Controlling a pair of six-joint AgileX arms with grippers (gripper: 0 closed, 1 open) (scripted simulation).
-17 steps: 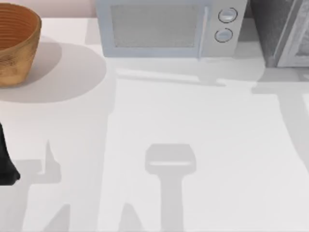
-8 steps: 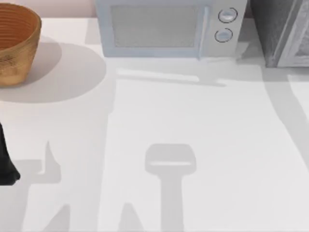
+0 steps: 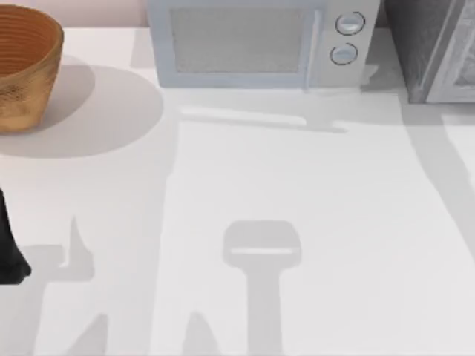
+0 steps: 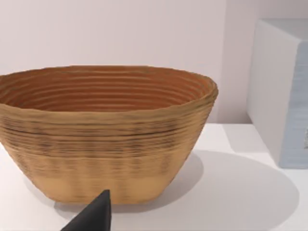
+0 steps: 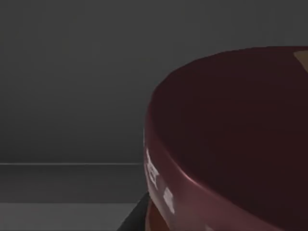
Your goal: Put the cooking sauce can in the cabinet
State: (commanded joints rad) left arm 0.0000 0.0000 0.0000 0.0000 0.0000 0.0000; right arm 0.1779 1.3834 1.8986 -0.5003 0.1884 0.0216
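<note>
While I look down my right arm's wrist camera, the nearest thing is the small cylindrical cooking sauce can with its dark maroon-brown round top (image 5: 231, 139), so close that its lid and reddish rim band crowd the lens. Behind it is a dim grey space with a flat floor line, which I judge to be the inside of the cabinet, so the can seems to be at or just within the opening. I cannot tell whether the right end effector is clamped on the can, though the closeness suggests it is carrying it.

As a metal tin I expect it to be stiff, fairly weighty for its size and smooth-walled, so it could slip; the sound hold is across the middle of the curved side, below the rim. Its top faces up and towards the camera, so its long axis looks roughly upright, perhaps slightly tilted.

On my left, a dark fingertip of the left end effector (image 4: 94, 215) sits parked near the woven tan wicker basket (image 4: 103, 130); whether it is apart or together I cannot tell. From above, the white bench (image 3: 297, 193) carries the light-grey microwave with two round dials (image 3: 256, 44) at the back, and the grey speckled cabinet with its pale white-framed door (image 3: 427, 44) at the far right corner.
</note>
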